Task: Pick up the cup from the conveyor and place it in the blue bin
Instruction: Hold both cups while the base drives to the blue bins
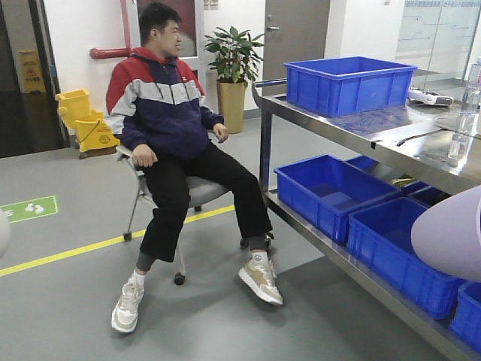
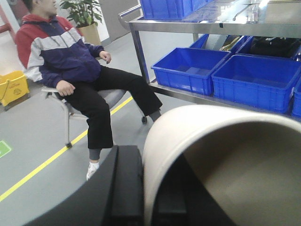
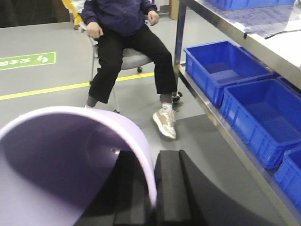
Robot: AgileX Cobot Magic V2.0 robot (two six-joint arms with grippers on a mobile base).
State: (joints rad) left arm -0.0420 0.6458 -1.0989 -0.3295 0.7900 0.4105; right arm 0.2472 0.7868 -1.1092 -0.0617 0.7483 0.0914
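Cream cup (image 2: 244, 160) within closed left tool (image 2: 149, 188), lilac cup (image 3: 56, 160) within closed right tool (image 3: 151, 188).

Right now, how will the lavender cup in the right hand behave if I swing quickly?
The lavender cup looks thin-walled and empty, so it is probably light. The right hand pinches only one wall at the rim, so the cup may pivot. Its smooth wall could slip.

Cup: cream cup (image 2: 244, 174), mouth toward lens, filling lower right.
Grip: left gripper (image 2: 149, 197), black fingers (image 2: 124, 183) pinching cup wall, one inside, one outside.
Behind: seated man (image 2: 66, 56); steel rack (image 2: 139, 52) holding blue bins (image 2: 188, 70); yellow floor line (image 2: 42, 167).
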